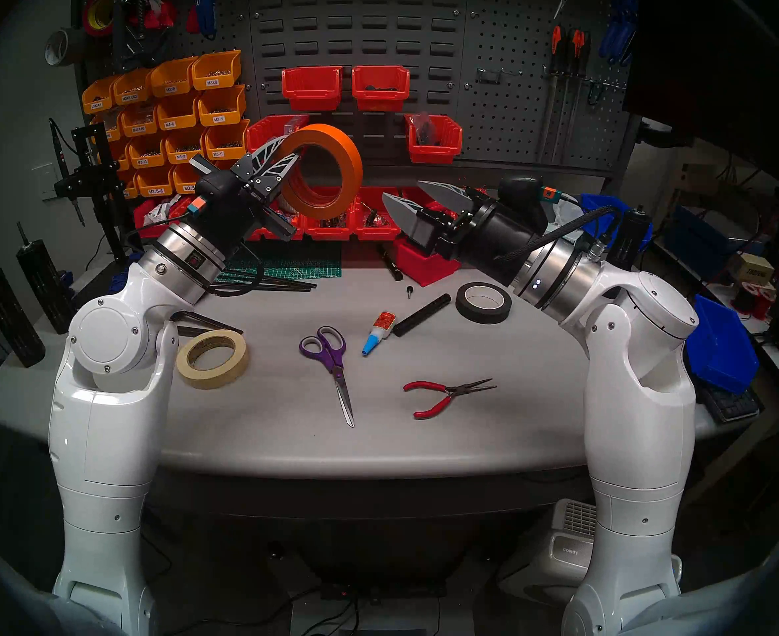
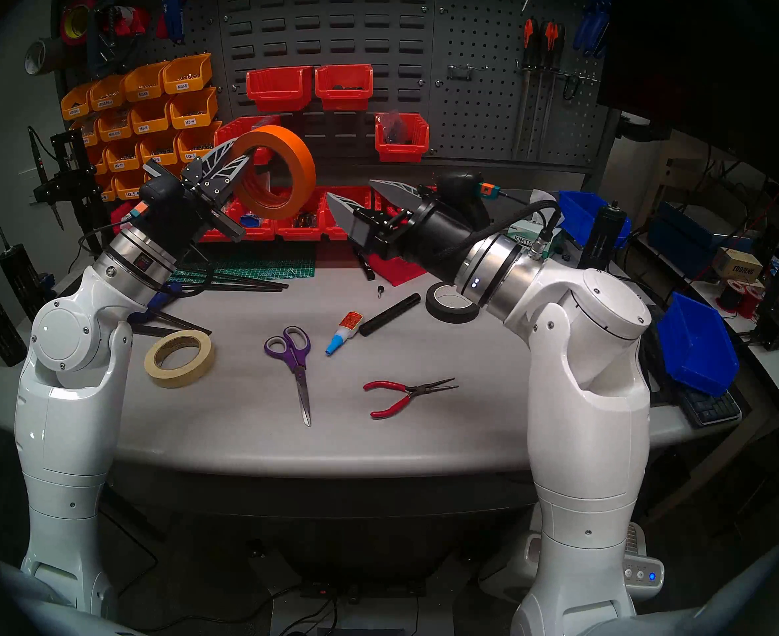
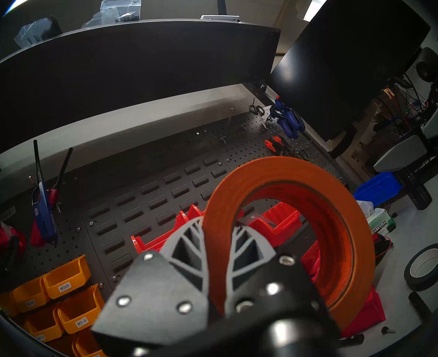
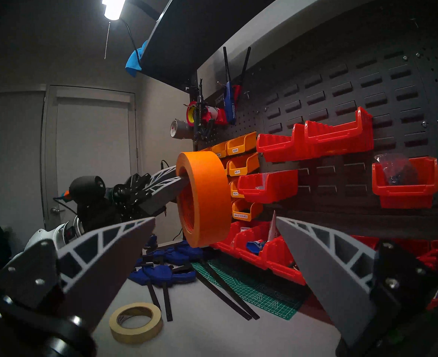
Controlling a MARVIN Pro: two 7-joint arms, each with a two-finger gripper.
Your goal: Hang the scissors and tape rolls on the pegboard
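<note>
Rolls (two), scissors one

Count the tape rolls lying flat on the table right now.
2: the cream masking tape roll at the table's left by the left arm, and the black tape roll at the right under the right arm. The orange roll is held aloft.
</note>
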